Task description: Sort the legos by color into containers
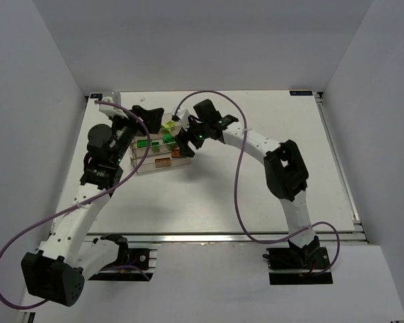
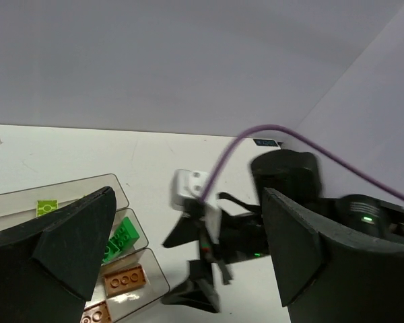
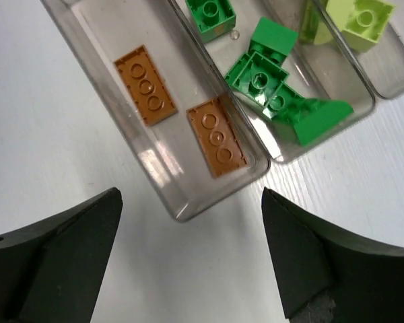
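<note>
On the white worktop (image 1: 256, 202), toward its far left, the two arms meet over the task's things: the left arm (image 1: 74, 215) reaches up from its base and the right arm (image 1: 283, 168) bends in from the right, each trailing a purple cable (image 1: 239, 168). Between them sits the cluster of clear bins (image 1: 148, 168), joined side by side and stepped, lying at a slant to the worktop's edges. The left hand (image 1: 146, 116) hovers at the far left side of the cluster; its wrist view shows its fingers spread wide with nothing between them, facing the right hand across the bins. The right hand (image 3: 190, 196) hangs over the end of the bin that holds orange pieces, its fingers also wide apart and empty, with bare worktop below it. The legos lie inside the bins, sorted by colour. Two flat orange plates (image 3: 146, 85) rest end to end in one bin, studs down and slightly apart. The neighbouring bin holds the green bricks (image 3: 262, 67), several piled against one another at its end and two more further along. The next bin over holds a lime brick (image 3: 360, 17), with a second lime piece just beside it that is only partly seen.
</note>
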`<action>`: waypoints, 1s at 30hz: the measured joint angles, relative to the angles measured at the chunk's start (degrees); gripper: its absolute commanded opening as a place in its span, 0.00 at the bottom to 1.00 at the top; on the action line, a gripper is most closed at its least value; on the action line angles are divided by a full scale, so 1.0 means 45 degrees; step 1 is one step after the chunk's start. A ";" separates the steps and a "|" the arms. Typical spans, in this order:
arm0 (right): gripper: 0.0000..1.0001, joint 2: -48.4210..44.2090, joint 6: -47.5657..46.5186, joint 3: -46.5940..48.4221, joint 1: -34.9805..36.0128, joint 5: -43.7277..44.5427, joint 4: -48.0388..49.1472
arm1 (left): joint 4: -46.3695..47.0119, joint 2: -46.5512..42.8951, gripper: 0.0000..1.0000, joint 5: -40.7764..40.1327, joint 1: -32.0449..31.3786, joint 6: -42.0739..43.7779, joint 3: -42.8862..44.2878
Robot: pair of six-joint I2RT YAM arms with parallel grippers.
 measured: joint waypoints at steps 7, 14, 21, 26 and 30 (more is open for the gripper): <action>0.89 -0.5697 0.0933 -0.5717 -0.0520 0.0719 0.1991 | 0.0126 0.0282 0.98 0.0573 -0.0005 -0.0146 0.0000; 0.90 -1.0278 0.3157 -0.8174 -0.2516 -0.0102 0.2953 | 0.0291 0.0923 0.98 0.1190 -0.0301 -0.0398 0.0000; 0.89 -1.2837 0.4167 -1.0399 -0.3886 -0.0510 0.2851 | 0.0131 0.1229 0.98 0.1171 -0.1277 -0.0209 0.0000; 0.89 -1.5567 0.3585 -1.3095 -0.3876 -0.0083 0.3133 | -0.0189 0.1287 0.98 0.0889 -0.2414 0.0316 0.0010; 0.89 -1.6820 0.3274 -1.3721 -0.3886 -0.0447 0.3483 | -0.0384 0.1418 0.98 0.0889 -0.2642 0.0495 0.0015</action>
